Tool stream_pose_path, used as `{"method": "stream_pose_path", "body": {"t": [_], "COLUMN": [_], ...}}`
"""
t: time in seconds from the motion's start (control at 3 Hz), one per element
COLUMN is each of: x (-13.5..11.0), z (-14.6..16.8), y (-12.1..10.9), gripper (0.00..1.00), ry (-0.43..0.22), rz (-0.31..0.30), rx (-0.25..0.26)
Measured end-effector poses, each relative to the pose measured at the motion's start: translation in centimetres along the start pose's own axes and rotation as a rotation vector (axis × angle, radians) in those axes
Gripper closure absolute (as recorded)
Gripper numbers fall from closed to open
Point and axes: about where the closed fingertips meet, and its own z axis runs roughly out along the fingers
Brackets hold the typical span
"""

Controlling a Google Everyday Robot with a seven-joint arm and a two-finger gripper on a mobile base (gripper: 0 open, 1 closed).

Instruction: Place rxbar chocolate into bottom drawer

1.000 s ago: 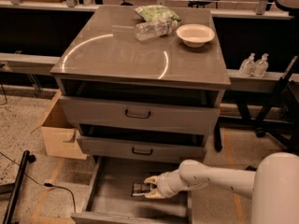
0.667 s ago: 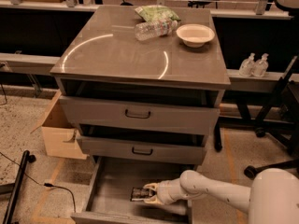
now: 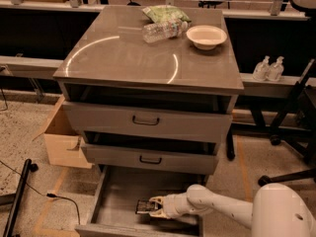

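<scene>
The rxbar chocolate (image 3: 143, 207), a small dark bar with pale markings, is low inside the open bottom drawer (image 3: 118, 191), at or just above its grey floor near the middle front. My gripper (image 3: 154, 207) reaches into the drawer from the right on a white arm. Its pale fingers are closed on the right end of the bar.
The two upper drawers (image 3: 146, 121) with black handles stand slightly open above. On the cabinet top lie a green snack bag (image 3: 165, 13), a clear bottle (image 3: 163, 30) and a white bowl (image 3: 206, 35). A cardboard box (image 3: 61, 142) sits left of the cabinet. Chair legs (image 3: 291, 172) stand at the right.
The gripper with the bar has moved lower and a little left, deeper into the bottom drawer. Nothing else moved.
</scene>
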Motion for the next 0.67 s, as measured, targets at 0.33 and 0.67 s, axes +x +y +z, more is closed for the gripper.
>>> {"method": "stream_pose_path", "body": {"t": [0.33, 0.67], "x": [1.1, 2.3], "z": [1.5, 2.9], "y": [0.0, 0.1], "gripper": [0.82, 0.57], "ry": [0.026, 0.053], "rz": [0.057, 0.102], "rx": [0.011, 0.015]}}
